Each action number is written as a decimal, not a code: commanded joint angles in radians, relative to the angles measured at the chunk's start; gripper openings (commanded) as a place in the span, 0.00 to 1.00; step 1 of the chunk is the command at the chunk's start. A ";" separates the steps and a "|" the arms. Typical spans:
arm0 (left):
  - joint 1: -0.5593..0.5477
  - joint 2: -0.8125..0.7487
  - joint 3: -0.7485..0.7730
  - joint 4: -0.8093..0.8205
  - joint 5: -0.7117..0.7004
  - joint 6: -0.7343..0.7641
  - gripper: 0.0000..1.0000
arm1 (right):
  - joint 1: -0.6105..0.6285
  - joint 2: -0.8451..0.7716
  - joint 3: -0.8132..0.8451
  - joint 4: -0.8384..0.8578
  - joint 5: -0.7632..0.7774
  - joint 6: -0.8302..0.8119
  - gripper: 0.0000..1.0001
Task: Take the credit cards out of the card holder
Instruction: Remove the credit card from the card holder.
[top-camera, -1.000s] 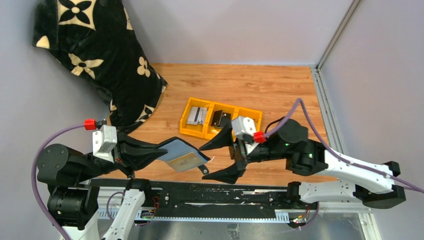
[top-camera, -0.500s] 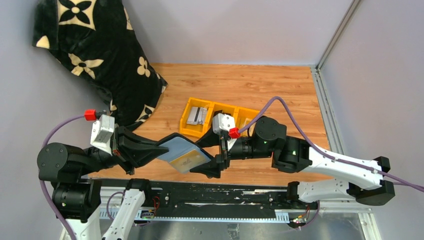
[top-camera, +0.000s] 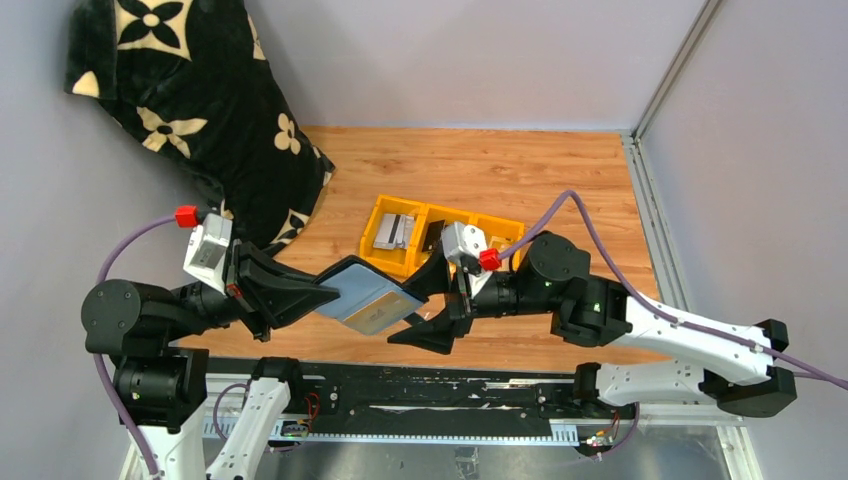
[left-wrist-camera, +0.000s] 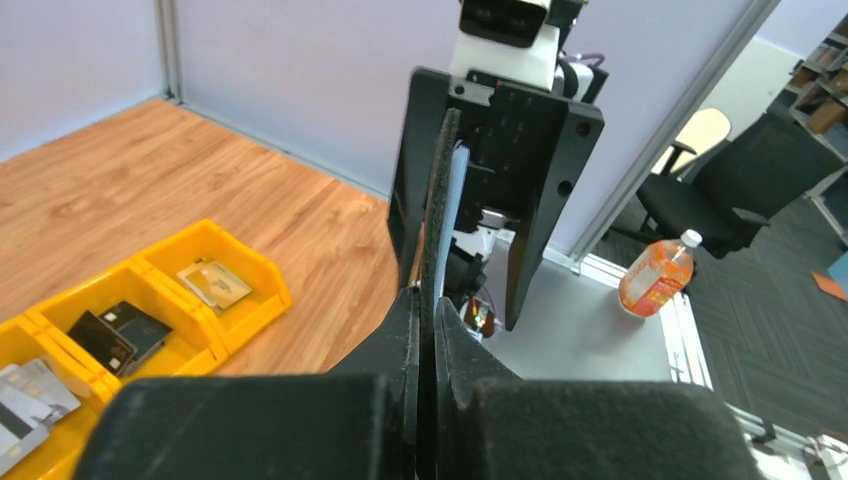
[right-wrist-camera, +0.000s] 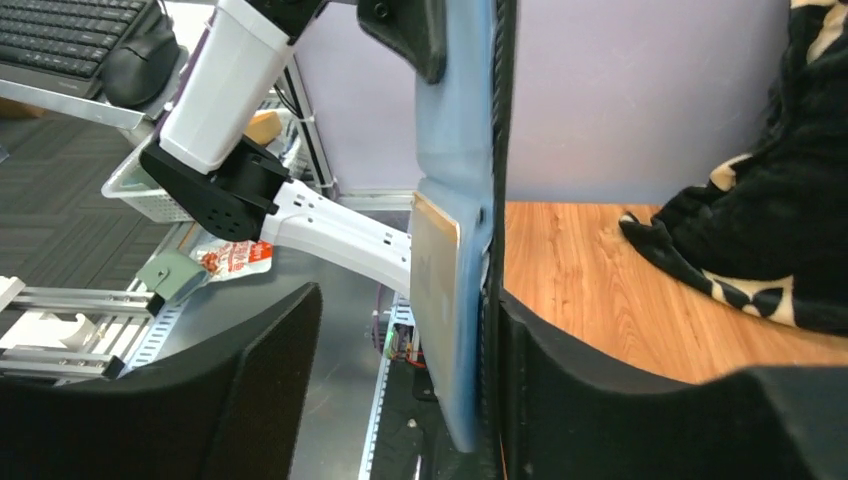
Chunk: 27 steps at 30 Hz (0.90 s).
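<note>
Now, from above, the left hand (top-camera: 325, 294) is clamped on the left edge of the open card holder (top-camera: 360, 292) and holds it in the air over the near part of the counter (top-camera: 480, 170), pale inside up. A tan credit card (top-camera: 380, 317) sits in its near pocket. A second ago the right hand (top-camera: 425, 305) was already near the holder. It has since moved only a little, and its fingers, spread apart, bracket the holder's right edge. Taking over the holder with the right hand looks like the step in hand. Beyond, the yellow tray (top-camera: 372, 222) already holds silvery and black cards.

The left wrist view shows the holder (left-wrist-camera: 440, 220) edge-on, pinched between the left hand's closed fingers. The right hand's fingers (left-wrist-camera: 545, 180) stand on either side of its far end.

The right wrist view shows the tan card (right-wrist-camera: 432, 300) standing proud of the pale pocket, between the spread fingers. The holder's black back lies just beside one finger; I cannot tell whether they touch.
</note>
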 joint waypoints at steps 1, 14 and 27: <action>0.001 0.011 -0.002 -0.115 0.087 0.134 0.00 | -0.048 0.035 0.121 -0.146 -0.053 -0.097 0.68; 0.002 -0.026 -0.088 -0.153 0.195 0.208 0.00 | -0.109 0.393 0.610 -0.589 -0.360 -0.250 0.10; 0.002 -0.114 -0.222 -0.080 -0.112 0.102 0.93 | -0.110 0.135 0.129 0.287 -0.040 0.161 0.00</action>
